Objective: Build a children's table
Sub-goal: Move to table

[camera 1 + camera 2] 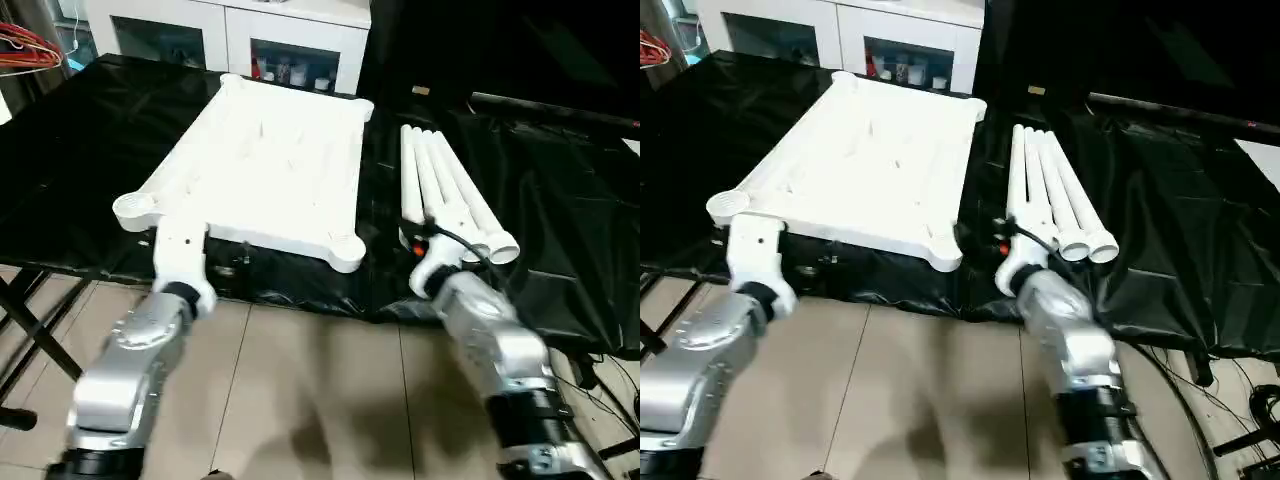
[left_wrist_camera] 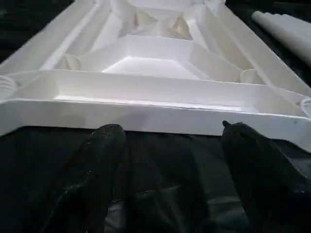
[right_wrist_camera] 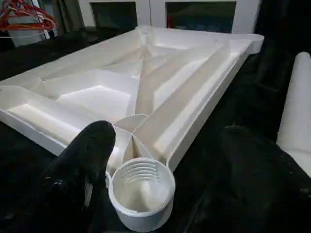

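Note:
The children's table lies in parts on black cloth. Its white tabletop (image 1: pixel 270 160) rests upside down, ribbed underside up, with round sockets at the corners. Four white legs (image 1: pixel 445 190) lie side by side just right of it. My left gripper (image 2: pixel 170 141) is open and empty, its fingers (image 2: pixel 104 145) low in front of the tabletop's near edge (image 2: pixel 146 114), not touching it. My right gripper (image 3: pixel 170 145) is open and empty too, hovering at the near right corner socket (image 3: pixel 141 187), whose inner threads show. One leg (image 3: pixel 299 107) lies close beside that gripper.
The black-draped work table (image 1: pixel 560 200) extends far to the right of the legs. A white glass-door cabinet (image 1: pixel 290 40) stands behind it, and red hangers (image 1: pixel 25 45) are at the back left. Tiled floor (image 1: pixel 320 390) and a black frame (image 1: pixel 30 330) lie below the front edge.

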Controlling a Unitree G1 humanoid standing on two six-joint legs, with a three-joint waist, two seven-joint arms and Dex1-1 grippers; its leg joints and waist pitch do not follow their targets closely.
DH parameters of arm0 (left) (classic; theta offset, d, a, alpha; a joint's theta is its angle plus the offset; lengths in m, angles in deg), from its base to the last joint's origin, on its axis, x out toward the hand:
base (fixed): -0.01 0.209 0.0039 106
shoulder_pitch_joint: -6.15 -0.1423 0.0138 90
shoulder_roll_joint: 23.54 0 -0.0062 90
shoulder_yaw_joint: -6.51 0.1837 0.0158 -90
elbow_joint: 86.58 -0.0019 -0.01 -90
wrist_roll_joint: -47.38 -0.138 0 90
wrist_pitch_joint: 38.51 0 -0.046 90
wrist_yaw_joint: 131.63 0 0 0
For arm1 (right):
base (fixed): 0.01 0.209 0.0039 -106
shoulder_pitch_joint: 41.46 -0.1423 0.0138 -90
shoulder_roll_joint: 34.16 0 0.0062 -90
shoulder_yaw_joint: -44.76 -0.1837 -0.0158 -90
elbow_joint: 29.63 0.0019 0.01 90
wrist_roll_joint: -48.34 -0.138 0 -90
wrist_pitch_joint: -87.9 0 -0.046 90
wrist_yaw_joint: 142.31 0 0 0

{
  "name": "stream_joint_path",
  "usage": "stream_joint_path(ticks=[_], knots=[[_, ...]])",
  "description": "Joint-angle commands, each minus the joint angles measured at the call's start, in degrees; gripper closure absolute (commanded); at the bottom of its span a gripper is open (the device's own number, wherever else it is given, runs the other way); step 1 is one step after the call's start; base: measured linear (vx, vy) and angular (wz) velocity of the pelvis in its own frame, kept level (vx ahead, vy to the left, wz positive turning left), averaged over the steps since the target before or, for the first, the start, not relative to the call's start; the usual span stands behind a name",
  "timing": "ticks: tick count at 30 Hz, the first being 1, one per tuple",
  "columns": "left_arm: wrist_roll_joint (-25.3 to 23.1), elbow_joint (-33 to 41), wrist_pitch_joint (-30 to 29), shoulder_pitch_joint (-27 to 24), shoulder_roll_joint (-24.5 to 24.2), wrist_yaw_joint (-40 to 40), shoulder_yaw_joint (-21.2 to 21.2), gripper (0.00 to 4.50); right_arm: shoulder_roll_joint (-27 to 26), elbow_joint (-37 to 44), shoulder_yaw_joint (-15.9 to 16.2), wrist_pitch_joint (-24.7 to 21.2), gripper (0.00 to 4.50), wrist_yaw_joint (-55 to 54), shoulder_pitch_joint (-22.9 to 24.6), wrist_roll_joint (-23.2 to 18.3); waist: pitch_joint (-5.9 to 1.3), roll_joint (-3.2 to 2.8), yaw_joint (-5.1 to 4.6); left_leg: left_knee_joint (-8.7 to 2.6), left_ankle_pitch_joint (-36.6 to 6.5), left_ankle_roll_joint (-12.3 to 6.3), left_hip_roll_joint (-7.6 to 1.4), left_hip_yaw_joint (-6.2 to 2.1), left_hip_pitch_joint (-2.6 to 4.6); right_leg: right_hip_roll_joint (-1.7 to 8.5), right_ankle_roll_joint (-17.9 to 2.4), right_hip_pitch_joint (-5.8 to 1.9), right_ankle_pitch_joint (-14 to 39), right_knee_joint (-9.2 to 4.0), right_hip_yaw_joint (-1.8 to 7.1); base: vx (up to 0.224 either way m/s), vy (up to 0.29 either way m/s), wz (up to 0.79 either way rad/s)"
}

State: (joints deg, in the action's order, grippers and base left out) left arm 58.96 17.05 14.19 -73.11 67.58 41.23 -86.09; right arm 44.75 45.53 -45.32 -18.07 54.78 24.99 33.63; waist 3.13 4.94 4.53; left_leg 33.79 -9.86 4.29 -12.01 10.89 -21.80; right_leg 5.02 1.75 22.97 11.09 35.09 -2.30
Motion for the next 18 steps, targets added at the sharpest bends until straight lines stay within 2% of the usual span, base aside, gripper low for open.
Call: stream_joint_path(ticks=[1, 2, 3, 4, 5, 6, 7, 8, 9, 10, 11, 12, 13, 14, 15, 16, 17, 18], knots=[[0.4, 0.5, -0.3, 1.0, 0.7, -0.6, -0.1, 0.87, -0.1, -1.3, -0.6, -1.1, 0.59, -0.6, -0.6, 0.1, -3.32, -2.17, -0.53, -5.16, -29.4, 4.11, -0.95, -0.88, 3.46, 0.93, -6.2, -1.67, 20.0, -4.94, 0.69, 0.0, 0.0, 0.0], [0.3, 0.2, 0.1, 1.3, 0.8, -0.7, -0.5, 0.87, -0.2, -1.8, -0.6, -1.4, 0.59, -0.6, -0.8, -0.3, -3.16, -2.21, -0.67, -5.28, -31.9, 3.65, -0.93, -0.89, 4.0, 0.75, -6.4, -1.72, 22.7, -5.36, 0.38, 0.0, 0.0, 0.0], [0.3, 0.1, 0.0, 1.4, 0.8, -0.9, -0.5, 0.87, -0.3, -1.8, -0.5, -1.2, 0.59, -0.3, -1.0, -0.4, -2.74, -2.15, -0.88, -5.31, -35.3, 2.57, -0.71, -0.82, 4.82, 0.56, -6.5, -1.92, 27.9, -6.36, -0.1, 0.0, 0.0, 0.0], [0.2, 0.1, 0.0, 1.5, 0.7, -1.0, -0.4, 0.87, -0.3, -1.8, -0.5, -0.8, 0.59, 0.0, -1.1, -0.5, -2.16, -2.31, -1.24, -5.01, -39.3, 2.09, -0.51, -0.76, 6.52, 0.25, -6.3, -1.51, 34.3, -7.66, -1.05, 0.0, 0.0, 0.0], [0.2, 0.1, 0.0, 1.5, 0.7, -1.0, -0.4, 0.87, -0.3, -1.8, -0.5, -0.8, 0.59, 0.0, -1.1, -0.5, -2.08, -2.23, -1.45, -4.97, -39.9, 1.9, -0.41, -0.86, 7.02, 0.26, -5.8, -1.93, 36.3, -8.07, -1.38, 0.0, 0.0, 0.0], [0.7, 0.2, -0.3, 1.8, 0.5, -0.9, -0.4, 0.87, -0.6, -1.9, -0.8, -0.2, 0.59, 0.8, -1.5, -0.6, -2.08, -2.41, -1.49, -5.28, -38.2, 1.52, -0.39, -1.05, 6.53, 0.79, -5.3, -3.47, 37.4, -8.39, -1.42, 0.062, 0.017, -0.16], [0.9, 0.2, -0.4, 1.9, 0.6, -0.9, -0.4, 0.87, -0.6, -2.2, -0.6, 0.0, 0.59, 0.9, -1.8, -0.4, -2.0, -2.47, -1.87, -5.27, -37.6, 1.17, -0.17, -1.1, 6.42, 1.07, -4.6, -4.44, 39.2, -8.72, -1.76, 0.062, 0.017, -0.16], [1.0, 0.2, -0.3, 2.0, 0.6, -0.9, -0.4, 0.87, -0.6, -2.4, -0.6, 0.2, 0.59, 1.1, -2.1, -0.4, -2.21, -2.68, -1.6, -5.52, -36.3, 0.96, -0.21, -1.21, 6.21, 1.46, -4.7, -5.17, 38.8, -8.51, -1.52, 0.089, 0.018, -0.17], [0.9, 0.2, -0.3, 2.1, 0.8, -1.0, -0.4, 0.87, -0.6, -2.6, -0.7, 0.3, 0.59, 1.3, -2.3, -0.5, -2.68, -2.71, -1.59, -5.74, -32.6, 0.51, 0.04, -1.19, 5.2, 1.77, -5.4, -6.6, 37.2, -8.36, -1.21, 0.098, 0.018, -0.15], [0.9, 0.2, -0.4, 2.1, 0.9, -1.0, -0.5, 0.87, -0.6, -2.6, -0.7, 0.3, 0.59, 1.5, -2.3, -0.6, -2.87, -3.02, -1.34, -6.04, -29.7, -0.07, 0.0, -1.09, 5.24, 1.75, -6.4, -7.02, 34.9, -8.22, -1.07, 0.098, 0.018, -0.15], [1.0, 0.3, -0.4, 2.0, 1.0, -1.0, -0.5, 0.87, -0.7, -2.5, -0.7, 0.2, 0.59, 1.6, -2.4, -0.7, -2.86, -2.79, -1.53, -6.11, -29.1, -0.37, 0.01, -1.02, 5.49, 1.52, -7.2, -6.96, 33.4, -8.05, -1.06, 0.1, 0.006, -0.08], [0.9, 0.5, -0.3, 1.9, 1.1, -1.1, -0.5, 0.87, -0.7, -2.5, -0.6, 0.2, 0.59, 1.7, -2.4, -0.7, -3.28, -2.7, -1.47, -6.32, -26.4, -1.01, 0.02, -0.93, 5.66, 1.28, -9.5, -7.56, 28.3, -7.45, -0.77, 0.126, -0.005, -0.01], [0.8, 0.5, -0.3, 1.9, 1.1, -1.0, -0.6, 0.87, -0.6, -2.3, -0.4, 0.2, 0.59, 1.9, -2.3, -0.6, -3.56, -2.73, -1.43, -6.32, -24.3, -1.54, 0.08, -0.8, 5.68, 1.17, -10.8, -7.9, 24.9, -7.08, -0.64, 0.126, -0.005, -0.01], [0.6, 0.9, -0.4, 1.6, 1.2, -0.8, -0.8, 0.87, -0.5, -1.9, 0.4, 0.3, 0.59, 2.7, -2.1, -0.3, -4.11, -2.82, -1.34, -6.22, -19.6, -2.88, 0.34, -0.51, 5.87, 0.87, -13.2, -8.5, 17.7, -6.2, -0.56, 0.147, -0.002, 0.04], [0.6, 1.2, -0.5, 1.1, 1.1, -0.8, -0.9, 0.87, -0.3, -1.7, 1.4, 0.2, 0.59, 3.5, -1.9, 0.3, -4.35, -2.71, -1.24, -6.0, -15.3, -4.26, 0.81, -0.26, 5.98, 0.47, -14.9, -9.05, 11.0, -5.41, -0.44, 0.16, 0.006, 0.04], [0.6, 1.2, -0.6, 1.0, 1.1, -0.6, -0.9, 0.87, -0.1, -1.6, 1.8, 0.3, 0.59, 3.8, -1.8, 0.5, -4.47, -2.66, -1.07, -5.67, -11.2, -5.76, 1.32, -0.15, 5.86, 0.06, -15.8, -9.75, 5.9, -4.83, -0.34, 0.16, 0.006, 0.04], [0.6, 1.3, -0.6, 0.9, 1.0, -0.5, -1.0, 0.87, 0.0, -1.4, 2.4, 0.7, 0.59, 4.3, -1.7, 1.0, -4.45, -2.82, -0.92, -5.56, -9.5, -6.21, 1.55, -0.13, 5.95, -0.05, -16.1, -9.98, 4.1, -4.61, -0.33, 0.153, 0.0, 0.04], [0.6, 1.3, -0.5, 0.7, 1.1, -0.3, -1.1, 0.87, 0.2, -1.1, 2.8, 0.8, 0.59, 4.7, -1.5, 1.3, -4.56, -2.6, -0.71, -5.07, -6.2, -7.41, 2.04, -0.18, 5.85, -0.54, -15.8, -10.68, 0.9, -4.29, -0.16, 0.167, -0.017, 0.08]])
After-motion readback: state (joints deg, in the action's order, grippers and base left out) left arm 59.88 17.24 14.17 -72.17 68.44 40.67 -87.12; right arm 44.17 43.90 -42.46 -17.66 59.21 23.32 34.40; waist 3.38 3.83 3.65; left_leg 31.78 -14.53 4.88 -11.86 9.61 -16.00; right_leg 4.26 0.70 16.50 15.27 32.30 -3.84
